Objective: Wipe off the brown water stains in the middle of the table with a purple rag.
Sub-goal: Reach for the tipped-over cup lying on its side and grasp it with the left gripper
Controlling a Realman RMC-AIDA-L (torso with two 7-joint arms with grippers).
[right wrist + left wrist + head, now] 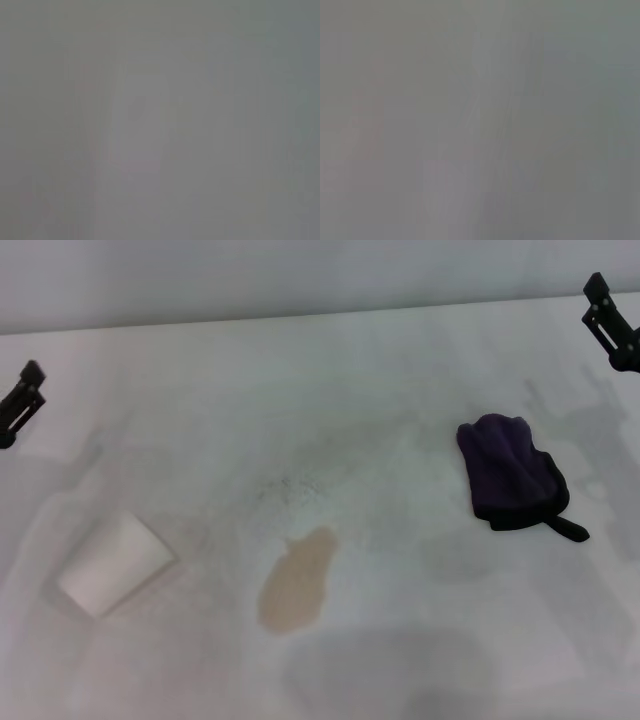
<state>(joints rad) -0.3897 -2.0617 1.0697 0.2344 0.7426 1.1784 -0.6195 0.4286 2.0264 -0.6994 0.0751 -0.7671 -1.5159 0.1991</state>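
In the head view a tan-brown water stain [298, 580] lies on the white table [330, 380], a little in front of the middle. The purple rag [510, 472] sits bunched to the right of it, its black tab pointing toward the front right. My left gripper [20, 400] shows only at the left edge, far from the stain. My right gripper [612, 322] shows at the upper right edge, beyond the rag and not touching it. Both wrist views show only a featureless grey surface.
A white rectangular block [115, 562] lies flat at the front left of the table. Faint grey smears and speckles mark the tabletop around the middle. The table's far edge meets a grey wall.
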